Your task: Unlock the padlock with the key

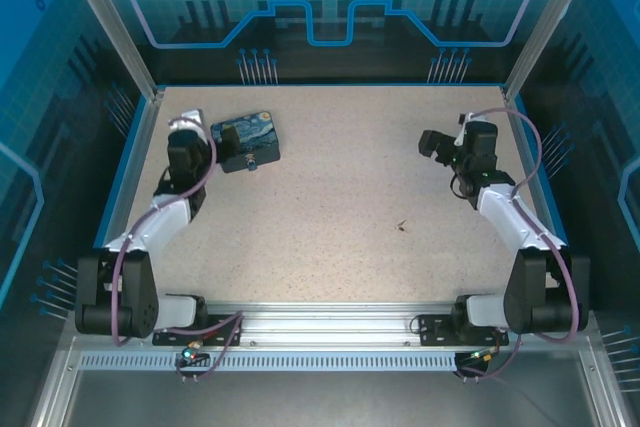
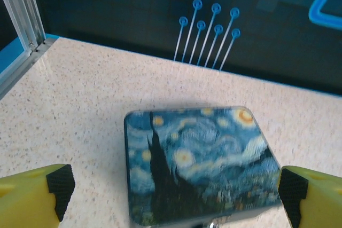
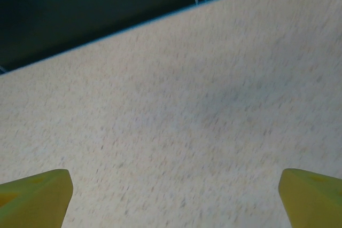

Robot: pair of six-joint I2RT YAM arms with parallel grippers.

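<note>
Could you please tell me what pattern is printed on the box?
A blue-and-yellow Starry Night painting covers the box, clearest in the left wrist view.

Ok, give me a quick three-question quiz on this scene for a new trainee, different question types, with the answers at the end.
1. True or false: the left tool is shut on the painted box.
2. Where is the key? A: on the painted box. B: on the bare table, nearer the right arm. C: held by the left tool.
3. Fill in: the padlock sits at the box's edge, closest to the ____ arm.
Answer key: 1 false, its jaws stand open. 2 B. 3 left.
</note>
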